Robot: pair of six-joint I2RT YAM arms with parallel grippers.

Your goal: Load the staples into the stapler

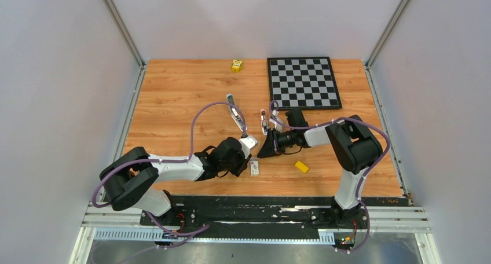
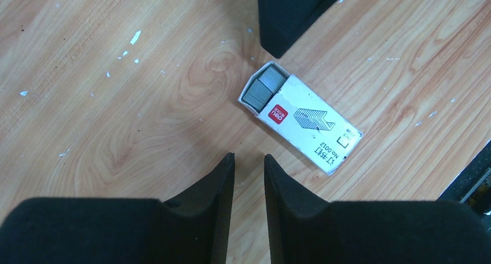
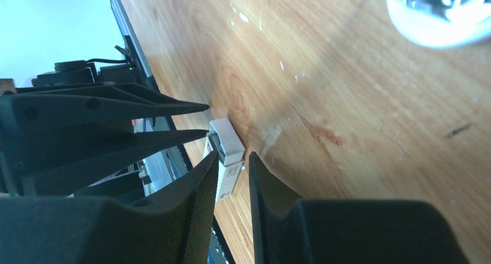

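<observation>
Wood-grain table [image 2: 104,102] below; staples [image 2: 265,85] peek from their box's [image 2: 312,131] open end, just ahead of my left gripper [image 2: 249,160], narrowly parted, empty. Light, brittle strip, I judge: pinch its long sides gently.

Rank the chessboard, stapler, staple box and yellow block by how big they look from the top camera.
1. chessboard, by far the largest
2. stapler, lying opened out long and thin
3. staple box and yellow block: both small and about alike, too close to rank
</observation>
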